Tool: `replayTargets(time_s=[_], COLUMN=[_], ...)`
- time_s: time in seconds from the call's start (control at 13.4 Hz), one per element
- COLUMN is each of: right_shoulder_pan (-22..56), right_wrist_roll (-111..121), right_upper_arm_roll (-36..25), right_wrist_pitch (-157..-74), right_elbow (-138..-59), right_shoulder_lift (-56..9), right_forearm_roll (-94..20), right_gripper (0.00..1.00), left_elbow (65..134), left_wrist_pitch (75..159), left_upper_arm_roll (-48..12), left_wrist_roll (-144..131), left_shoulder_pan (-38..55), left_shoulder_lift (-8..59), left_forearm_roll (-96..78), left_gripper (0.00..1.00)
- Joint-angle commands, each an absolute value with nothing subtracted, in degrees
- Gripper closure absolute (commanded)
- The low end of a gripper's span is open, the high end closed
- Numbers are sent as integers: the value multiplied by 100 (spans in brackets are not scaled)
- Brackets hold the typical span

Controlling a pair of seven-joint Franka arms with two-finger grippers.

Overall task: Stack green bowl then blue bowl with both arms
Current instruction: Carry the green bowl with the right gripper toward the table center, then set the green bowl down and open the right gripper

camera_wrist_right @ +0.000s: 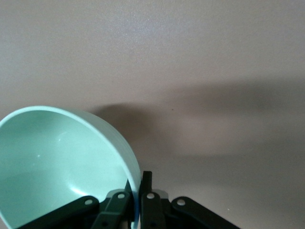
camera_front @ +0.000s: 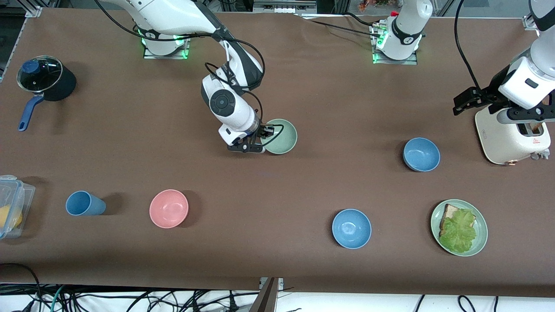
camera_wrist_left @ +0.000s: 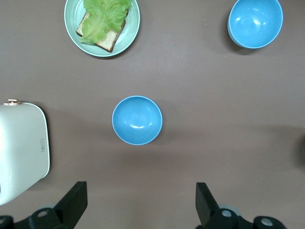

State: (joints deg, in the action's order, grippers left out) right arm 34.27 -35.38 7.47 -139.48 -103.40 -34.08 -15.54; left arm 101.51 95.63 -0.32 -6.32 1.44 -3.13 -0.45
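Sandwich plate (camera_front: pixel 479 240) nearest, right gripper (camera_wrist_right: pixel 137 202) pinching green bowl (camera_front: pixel 284 136)

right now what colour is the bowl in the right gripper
Pale mint green; the green bowl shows best in the right wrist view.

A black pot (camera_front: pixel 52 82) with a glass lid and blue handle sits toward the right arm's end of the table (camera_front: pixel 303 86). Nearer the front camera lie a clear box (camera_front: pixel 13 203), an upright blue cup (camera_front: pixel 84 203) and a pink bowl (camera_front: pixel 168 208). At the left arm's end stand a white toaster (camera_front: pixel 507 136) and, nearer the camera, a green plate (camera_front: pixel 459 227) with bread and lettuce.
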Motion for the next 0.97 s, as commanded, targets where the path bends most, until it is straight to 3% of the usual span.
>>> replayTargets(time_s=[0.0, 0.82, 0.89], right_shoulder_pan=[3594, 3911, 3902], right_wrist_roll=[-3656, -3832, -3841], right_upper_arm_roll=[712, 703, 703], right_wrist_pitch=[-14044, -14353, -14361], right_elbow=[-10204, -10169, -10169], right_shoulder_lift=[-3472, -3797, -3814], right_forearm_roll=[-1661, -1705, -1722], right_gripper=[100, 100, 78], left_elbow=[9993, 9993, 9984], left_wrist_pitch=[9439, 9439, 9439], left_upper_arm_roll=[-62, -70, -70], left_wrist_roll=[-624, -633, -633], left_shoulder_pan=[105, 105, 105], left_shoulder_lift=[-246, -246, -246], left_forearm_roll=[-35, -35, -35], left_gripper=[0, 0, 0])
